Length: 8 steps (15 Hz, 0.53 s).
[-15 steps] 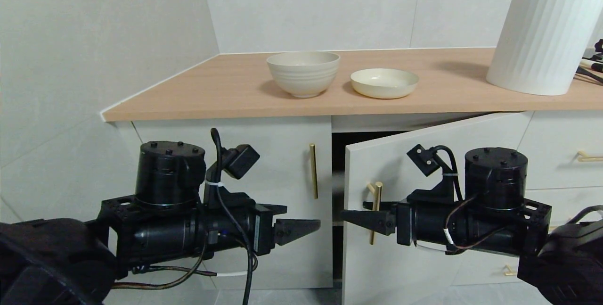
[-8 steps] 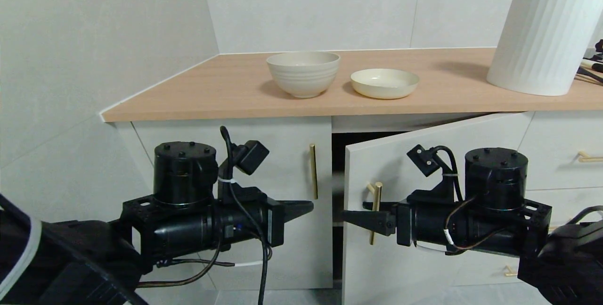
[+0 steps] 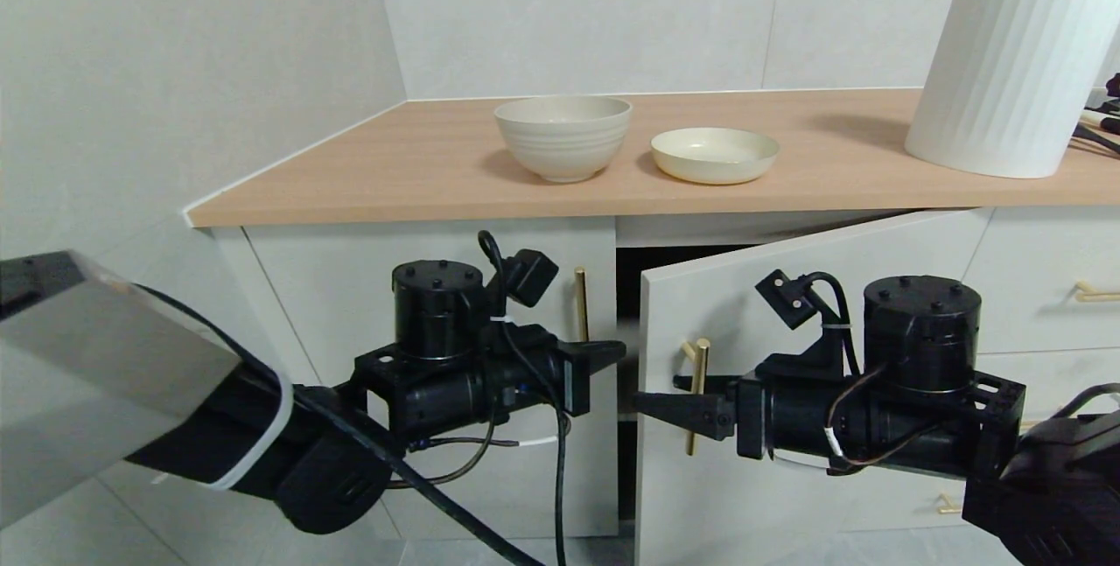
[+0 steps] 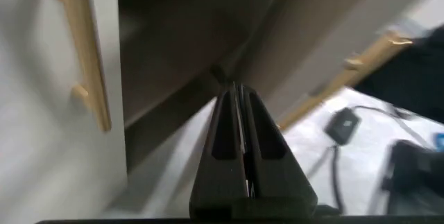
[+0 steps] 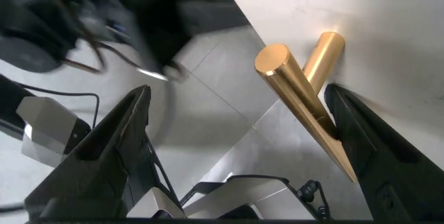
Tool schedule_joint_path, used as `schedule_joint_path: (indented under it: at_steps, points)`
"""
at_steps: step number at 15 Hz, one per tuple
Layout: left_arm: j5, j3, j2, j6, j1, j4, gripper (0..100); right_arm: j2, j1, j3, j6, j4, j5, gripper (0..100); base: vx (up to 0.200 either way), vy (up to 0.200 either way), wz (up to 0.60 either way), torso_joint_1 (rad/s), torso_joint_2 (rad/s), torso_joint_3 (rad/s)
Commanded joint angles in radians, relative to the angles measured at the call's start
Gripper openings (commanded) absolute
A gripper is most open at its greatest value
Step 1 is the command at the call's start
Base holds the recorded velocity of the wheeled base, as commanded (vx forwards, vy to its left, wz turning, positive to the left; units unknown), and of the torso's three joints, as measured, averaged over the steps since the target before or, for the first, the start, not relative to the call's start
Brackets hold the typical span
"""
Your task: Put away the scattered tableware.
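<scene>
A cream ribbed bowl (image 3: 563, 136) and a shallow cream plate (image 3: 714, 153) stand side by side on the wooden counter (image 3: 394, 172). Below them, the right cabinet door (image 3: 752, 286) stands ajar and the left door (image 3: 490, 269) is closed. My left gripper (image 3: 612, 351) is shut and empty, its tip (image 4: 236, 96) pointing at the dark gap between the doors. My right gripper (image 3: 661, 393) is open at the ajar door's gold handle (image 3: 697, 391). In the right wrist view that handle (image 5: 298, 78) lies between the spread fingers (image 5: 132, 137), close to one of them.
A tall white ribbed container (image 3: 1015, 67) stands at the counter's right end, with dark utensils (image 3: 1101, 122) behind it. The left door's gold handle (image 3: 579, 314) is beside my left gripper. Drawers with gold pulls (image 3: 1094, 290) are at the right. A tiled wall closes the left side.
My left arm has stretched forward and to the right, bringing its gripper to the gap between the doors, and the gripper has closed. The right arm has stayed still.
</scene>
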Motion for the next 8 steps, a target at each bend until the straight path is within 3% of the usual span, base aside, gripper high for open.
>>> schedule_joint_path:
  at_steps: [1,4,8]
  points:
    - [0.081,-0.038,0.133,0.009,-0.022,-0.074,0,0.005,0.001,0.001,0.000,0.002,-0.001,100,0.000,0.000,0.00,0.000,0.00,0.000]
    - [0.090,-0.042,0.142,0.005,-0.032,-0.115,0,0.004,0.001,0.002,0.000,0.002,-0.001,100,0.000,0.000,0.00,0.000,0.00,0.000]
    - [0.100,-0.047,0.219,0.003,-0.051,-0.288,0,0.010,-0.007,0.015,-0.074,0.002,-0.024,100,0.000,0.000,0.00,0.000,0.00,0.000]
